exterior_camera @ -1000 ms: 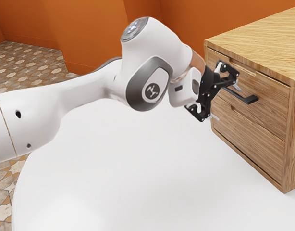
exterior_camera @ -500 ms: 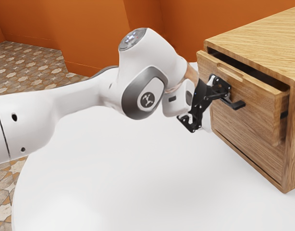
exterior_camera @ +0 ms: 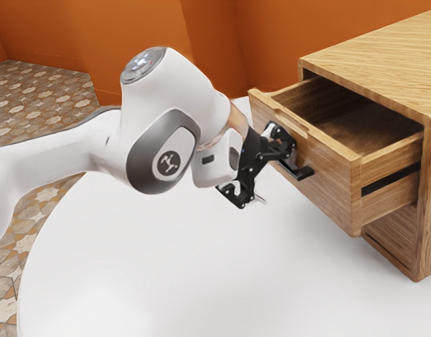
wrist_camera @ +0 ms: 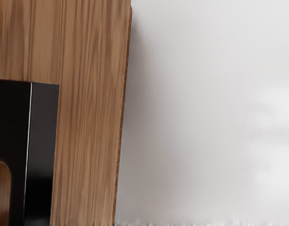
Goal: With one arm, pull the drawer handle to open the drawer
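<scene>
The wooden cabinet (exterior_camera: pixel 387 60) stands on the exterior view's right. Its top drawer (exterior_camera: pixel 321 186) is pulled far out, and its inside shows bare wood. A black bar handle (exterior_camera: pixel 300 169) sits on the drawer front. My black gripper (exterior_camera: pixel 272 168) is at this handle with its fingers spread wide. One finger is above the bar and one well below it, so it stands open around the handle. The wrist view shows the drawer's front (wrist_camera: pixel 83 94) close up, with the black handle (wrist_camera: pixel 29 155) just under my hand.
The white table (exterior_camera: pixel 201 281) spreads out in front of the cabinet and below the arm. A lower drawer (exterior_camera: pixel 398 239) sits closed under the open one. Orange walls and a patterned floor (exterior_camera: pixel 40 91) lie behind.
My hand has drawn back toward the exterior view's left, and the top drawer has slid out with it, from shut to nearly fully out.
</scene>
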Controlling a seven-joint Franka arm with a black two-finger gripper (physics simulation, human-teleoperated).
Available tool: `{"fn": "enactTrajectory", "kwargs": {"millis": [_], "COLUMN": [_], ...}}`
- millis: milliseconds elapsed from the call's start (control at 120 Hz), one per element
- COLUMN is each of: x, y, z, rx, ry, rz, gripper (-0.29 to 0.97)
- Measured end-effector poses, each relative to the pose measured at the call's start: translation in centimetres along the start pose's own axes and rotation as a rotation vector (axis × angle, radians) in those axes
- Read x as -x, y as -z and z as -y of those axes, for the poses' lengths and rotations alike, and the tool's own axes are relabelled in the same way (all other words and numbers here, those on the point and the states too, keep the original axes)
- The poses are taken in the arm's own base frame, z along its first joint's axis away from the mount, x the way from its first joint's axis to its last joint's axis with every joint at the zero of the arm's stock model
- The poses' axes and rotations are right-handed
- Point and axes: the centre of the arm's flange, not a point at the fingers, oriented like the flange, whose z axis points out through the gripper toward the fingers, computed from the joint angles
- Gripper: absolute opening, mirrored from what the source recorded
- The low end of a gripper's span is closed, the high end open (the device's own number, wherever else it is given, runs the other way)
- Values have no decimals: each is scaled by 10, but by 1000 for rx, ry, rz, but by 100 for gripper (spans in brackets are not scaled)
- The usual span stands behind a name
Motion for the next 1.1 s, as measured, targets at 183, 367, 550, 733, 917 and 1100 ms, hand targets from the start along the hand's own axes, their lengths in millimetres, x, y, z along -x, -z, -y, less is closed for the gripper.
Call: {"fn": "enactTrajectory", "kwargs": {"millis": [183, 367, 550, 733, 917, 1100], "x": [0, -10, -19, -17, -14, -21], "y": [17, 36, 48, 61, 67, 95], "z": [-22, -45, -61, -74, -82, -80], "rx": [3, 0, 0, -10, -16, -65], "ry": [27, 40, 36, 51, 60, 46], "rz": [17, 12, 3, -1, -2, 2], "gripper": [40, 55, 58, 47, 55, 64]}}
